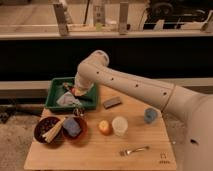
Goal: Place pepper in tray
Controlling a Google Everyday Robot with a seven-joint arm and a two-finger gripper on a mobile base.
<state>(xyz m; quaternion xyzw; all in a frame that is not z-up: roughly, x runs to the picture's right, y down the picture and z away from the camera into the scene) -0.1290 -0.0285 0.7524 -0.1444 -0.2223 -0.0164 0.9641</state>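
Well, the arm [125, 82] reached from the right across the back of the counter [100, 154], bent at its elbow and pointed down toward the tray [54, 86]. The tray sat at the counter's back left. The gripper [76, 94] hung well above the tray's rim, near the middle. It was shut, but whether it was clamped on anything could not be told. The pepper [70, 89] showed as a small red and yellow-orange shape right at the gripper's tip, within the tray's outline. It was not clear whether it rested on the tray floor or was held well above it. A pale blue-grey item [64, 100] lay in the tray beside it. In front of the tray stood two dark-red bowls, touching each other. The left bowl [40, 135] held tan sticks and the right bowl [82, 131] held a blue-grey lump. To their right sat an orange item [104, 127], and just beside that a white cup [120, 125]. A dark block [112, 102] lay behind them, a small blue cup [150, 115] stood farther right, and a fork [134, 149] lay near the front edge.
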